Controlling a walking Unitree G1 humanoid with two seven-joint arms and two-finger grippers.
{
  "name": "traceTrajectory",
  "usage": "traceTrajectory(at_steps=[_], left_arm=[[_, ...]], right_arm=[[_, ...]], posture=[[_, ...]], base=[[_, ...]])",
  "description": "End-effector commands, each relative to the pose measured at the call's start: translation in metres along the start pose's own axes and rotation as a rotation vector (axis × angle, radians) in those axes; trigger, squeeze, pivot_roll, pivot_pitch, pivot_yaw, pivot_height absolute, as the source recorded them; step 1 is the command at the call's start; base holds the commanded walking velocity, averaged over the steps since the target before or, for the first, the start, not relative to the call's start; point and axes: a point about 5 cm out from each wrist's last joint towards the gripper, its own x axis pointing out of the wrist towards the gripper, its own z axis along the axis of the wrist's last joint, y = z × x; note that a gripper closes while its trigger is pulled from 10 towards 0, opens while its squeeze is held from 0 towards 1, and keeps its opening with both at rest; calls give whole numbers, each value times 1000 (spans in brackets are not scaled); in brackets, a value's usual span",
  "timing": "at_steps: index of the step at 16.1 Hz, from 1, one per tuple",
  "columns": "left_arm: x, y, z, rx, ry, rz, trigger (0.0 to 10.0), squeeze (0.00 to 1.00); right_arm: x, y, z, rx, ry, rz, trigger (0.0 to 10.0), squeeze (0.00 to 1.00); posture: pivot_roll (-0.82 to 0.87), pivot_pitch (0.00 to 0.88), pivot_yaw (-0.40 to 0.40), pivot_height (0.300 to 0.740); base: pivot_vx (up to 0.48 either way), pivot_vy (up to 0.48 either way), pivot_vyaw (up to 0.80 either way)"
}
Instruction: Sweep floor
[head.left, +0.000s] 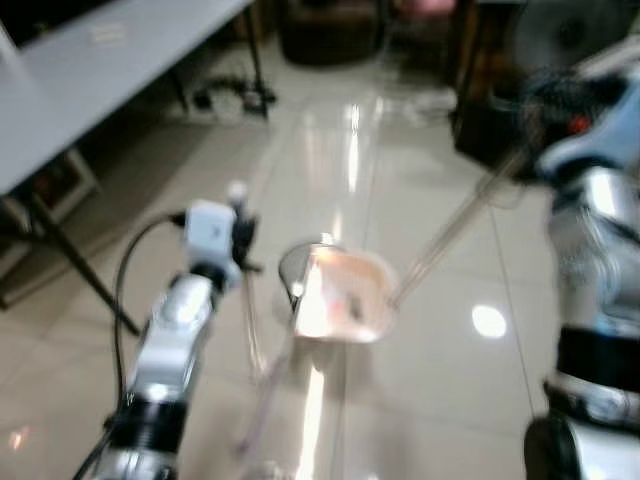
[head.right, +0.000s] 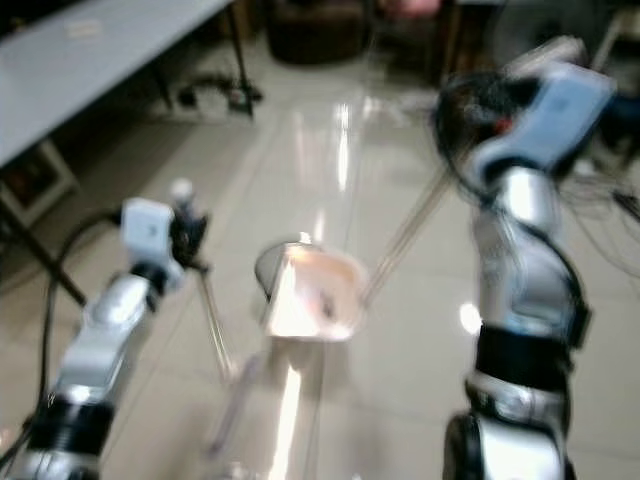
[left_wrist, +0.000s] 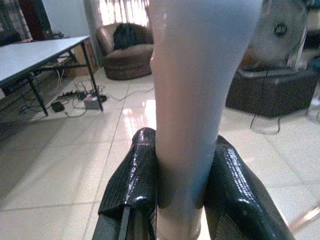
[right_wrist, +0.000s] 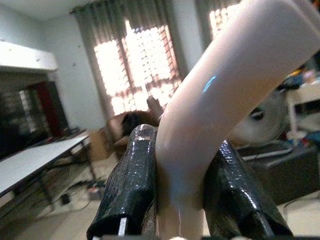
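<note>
A: What does the left gripper (left_wrist: 180, 200) have?

B: Its 2 black fingers (left_wrist: 132, 185) are clamped on a pale handle (left_wrist: 197, 95) that stands between them and runs up past the wrist camera. From the head camera, that handle belongs to a thin stick (head.left: 250, 320) that goes down from the gripper to the floor (head.left: 430, 380), just left of the dustpan.

A: And the right gripper (right_wrist: 180, 195)?

B: It is closed too, on a pale curved handle (right_wrist: 220, 95) pressed between its 2 fingers (right_wrist: 131, 180). That handle tops a long thin pole (head.right: 405, 240) slanting down and toward the middle from the raised right arm (head.right: 520, 260).

A: Where does the pole end?

B: At a pale, pinkish dustpan (head.left: 340, 295) held up off the glossy tiles, between the 2 arms and ahead of the robot. Blur hides what, if anything, lies in it.

A: And around that?

B: A grey table (head.left: 110, 70) with black legs stands to the left, with a power strip (left_wrist: 90, 100) and cables on the floor under it. Farther back are a brown armchair (left_wrist: 125, 52) and a fan (left_wrist: 280, 30).
</note>
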Motion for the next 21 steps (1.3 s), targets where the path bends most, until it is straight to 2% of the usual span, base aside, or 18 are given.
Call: traceTrajectory(at_steps=[1, 3, 9, 15, 17, 21], left_arm=[[0, 12, 9, 33, -36, 31, 10000, 0], [-4, 14, 6, 36, -27, 35, 10000, 0], [-6, 15, 2, 39, -16, 38, 10000, 0], [-3, 15, 8, 40, -34, 41, 10000, 0], [-1, 15, 8, 44, -34, 37, 10000, 0], [0, 16, 8, 51, -29, 34, 10000, 0]], right_arm=[[3, 15, 15, 54, -81, 41, 10000, 0], [2, 13, 14, 86, -84, 28, 10000, 0], [-2, 11, 11, 97, -78, 25, 10000, 0], [-4, 12, 9, 69, -76, 28, 10000, 0], [-3, 6, 8, 66, -82, -18, 10000, 0], [-7, 3, 4, 52, -71, -5, 10000, 0]], posture=[[30, 5, 36, 740], [29, 11, 43, 740], [30, 14, 46, 740], [34, 5, 48, 740], [34, 7, 48, 740], [32, 8, 52, 740]], base=[[409, 0, 0], [407, 0, 0], [409, 0, 0], [407, 0, 0], [407, 0, 0], [407, 0, 0]])
